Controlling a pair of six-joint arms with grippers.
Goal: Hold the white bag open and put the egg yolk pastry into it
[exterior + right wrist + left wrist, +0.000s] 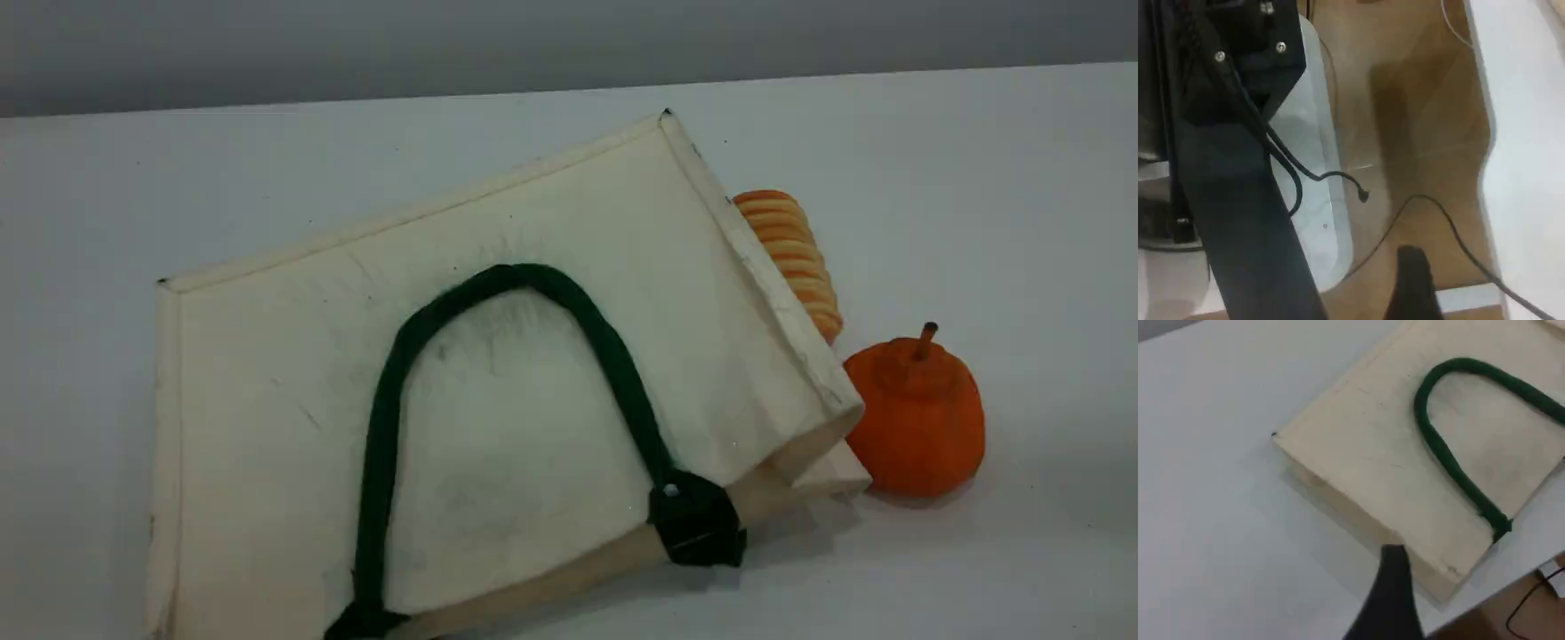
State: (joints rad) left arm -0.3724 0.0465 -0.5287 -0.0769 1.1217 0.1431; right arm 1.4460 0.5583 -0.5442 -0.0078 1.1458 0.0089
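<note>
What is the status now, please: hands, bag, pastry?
Left hand above the white bag, holding nothing. Right hand off the table, over floor. Bag flat, mouth partly open. Pastry in view.

My left fingertip (1390,590) is black, smooth and narrow, with a blunt top. My right fingertip (1413,280) is also black with a rounded end. Behind it stands a black metal frame (1238,173) with silver screws (1219,57) and thin black cables (1338,177).

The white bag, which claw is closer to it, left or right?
Left. The left claw hovers over the white bag near its edge, not touching. The right claw is off the table, above the floor, with only a bit of the bag in its view.
</note>
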